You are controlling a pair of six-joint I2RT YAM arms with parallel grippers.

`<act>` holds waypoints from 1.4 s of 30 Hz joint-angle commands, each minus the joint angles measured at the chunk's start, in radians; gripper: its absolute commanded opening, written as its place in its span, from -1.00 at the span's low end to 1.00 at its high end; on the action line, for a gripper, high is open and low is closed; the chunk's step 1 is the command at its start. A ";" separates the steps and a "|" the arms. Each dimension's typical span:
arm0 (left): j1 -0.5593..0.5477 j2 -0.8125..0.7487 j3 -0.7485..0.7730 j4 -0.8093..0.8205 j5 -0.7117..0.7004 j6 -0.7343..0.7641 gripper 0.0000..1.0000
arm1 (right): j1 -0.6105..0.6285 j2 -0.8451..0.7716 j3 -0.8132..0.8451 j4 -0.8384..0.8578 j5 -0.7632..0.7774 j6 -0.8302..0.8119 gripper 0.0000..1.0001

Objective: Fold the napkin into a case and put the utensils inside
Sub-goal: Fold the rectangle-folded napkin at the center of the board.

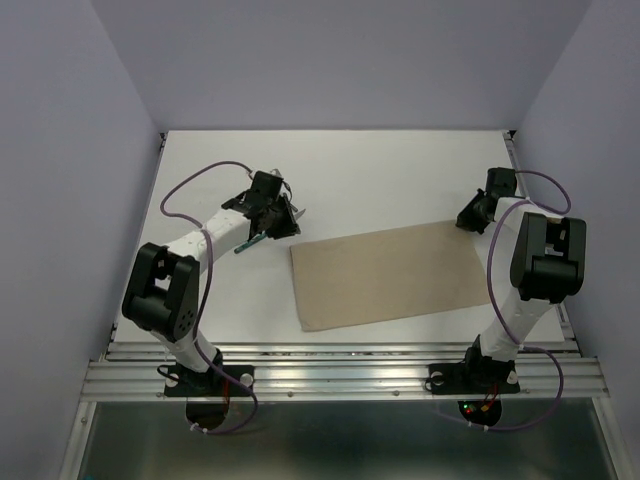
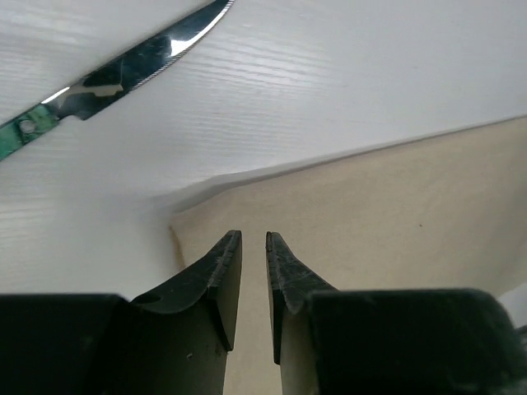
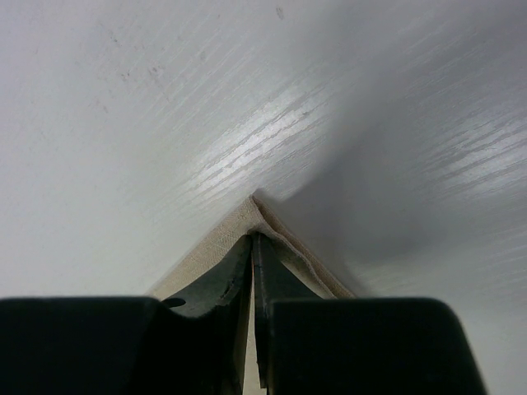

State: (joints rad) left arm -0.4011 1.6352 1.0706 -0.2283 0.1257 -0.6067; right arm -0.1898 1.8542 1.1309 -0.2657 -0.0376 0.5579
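Right gripper [image 3: 253, 240] pinches the napkin [image 1: 390, 275] at its far right corner, jaws pressed together on the cloth. Left gripper [image 2: 254, 239] stands over the far left corner, fingers narrowly parted and empty. Knife [image 2: 132, 66] lies on the table [image 1: 380, 180] just beyond it, to its left.

- Worktop [image 1: 380, 180] — white and matte, with a faint wood-like grain that catches the light in the wrist views.
- Napkin [image 1: 390, 275] — plain beige cloth spread as a long oblong across the middle and right, slightly tilted. Its far right corner shows two layers.
- Knife [image 1: 247, 244] — shiny serrated blade and green handle, lying on the bare worktop near the napkin's far left corner, not touching it.
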 commanded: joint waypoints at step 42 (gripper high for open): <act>0.002 0.400 0.409 -0.132 -0.096 0.123 -0.42 | -0.017 0.089 0.095 -0.050 0.004 0.028 -0.73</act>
State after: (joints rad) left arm -0.4095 2.0270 1.4143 -0.2924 0.0772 -0.5274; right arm -0.1982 1.9076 1.2018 -0.2699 -0.0532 0.5838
